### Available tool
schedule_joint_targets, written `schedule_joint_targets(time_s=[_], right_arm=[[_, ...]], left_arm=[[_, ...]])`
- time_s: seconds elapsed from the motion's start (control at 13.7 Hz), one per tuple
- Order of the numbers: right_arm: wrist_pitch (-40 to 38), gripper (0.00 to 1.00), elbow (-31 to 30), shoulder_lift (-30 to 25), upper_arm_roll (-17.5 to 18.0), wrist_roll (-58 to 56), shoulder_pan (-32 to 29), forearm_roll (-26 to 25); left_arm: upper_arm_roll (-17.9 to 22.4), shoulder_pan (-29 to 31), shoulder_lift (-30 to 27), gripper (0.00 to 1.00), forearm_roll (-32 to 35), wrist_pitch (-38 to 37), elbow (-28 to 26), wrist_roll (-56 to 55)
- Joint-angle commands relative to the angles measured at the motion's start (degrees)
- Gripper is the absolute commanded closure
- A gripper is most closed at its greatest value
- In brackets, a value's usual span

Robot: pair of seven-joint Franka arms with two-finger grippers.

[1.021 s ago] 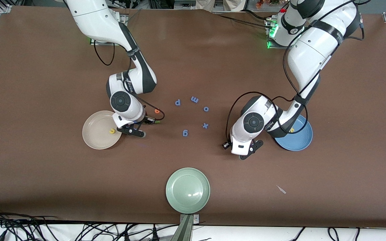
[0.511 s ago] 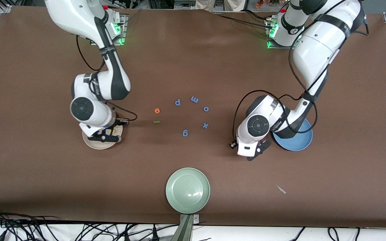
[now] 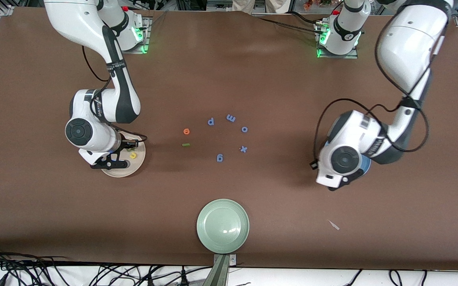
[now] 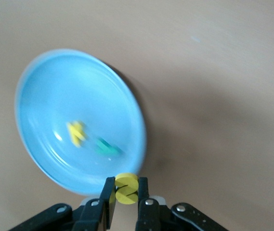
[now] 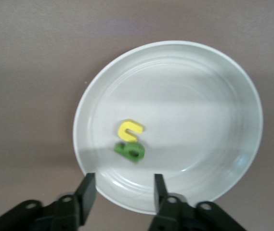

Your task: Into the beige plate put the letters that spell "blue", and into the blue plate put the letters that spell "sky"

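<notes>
My left gripper (image 4: 126,182) is shut on the yellow s (image 4: 126,187), just above the rim of the blue plate (image 4: 79,91). A yellow k (image 4: 76,133) and a teal y (image 4: 107,147) lie in that plate. My right gripper (image 5: 122,185) hangs open and empty over the edge of the beige plate (image 5: 199,96). The yellow u (image 5: 130,129) and green b (image 5: 130,151) rest inside it. The orange e (image 3: 186,131) and the thin green l (image 3: 185,145) lie on the table between the beige plate (image 3: 133,167) and the blue letters.
Several all-blue letters lie mid-table: p (image 3: 211,121), m (image 3: 231,118), o (image 3: 244,129), x (image 3: 243,149), g (image 3: 220,158). A pale green plate (image 3: 223,225) sits nearest the front camera. A small pale scrap (image 3: 333,225) lies toward the left arm's end.
The right arm swung from beside the orange e and green l to over the beige plate, opened, and the green b now lies in it. The left arm carried the yellow s over the blue plate.
</notes>
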Motion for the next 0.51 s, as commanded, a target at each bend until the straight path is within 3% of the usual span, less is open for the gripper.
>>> schedule_joint_targets(time_s=[0.0, 0.22, 0.44], right_arm=[[0.29, 0.36, -0.71, -1.10, 0.04, -0.12, 0.48, 2.13], [0.38, 0.36, 0.86, -0.75, 0.83, 6.53, 2.05, 2.48], [1.08, 0.36, 4.02, 1.70, 3.10, 16.29, 4.69, 3.88]], left_arm=[[-0.92, 7.25, -1.30, 1.00, 2.83, 3.69, -5.11, 7.66], [-0.92, 9.74, -1.12, 1.00, 2.65, 14.41, -11.61, 8.92], [-1.01, 10.45, -1.21, 1.00, 1.69, 16.02, -12.42, 8.65]])
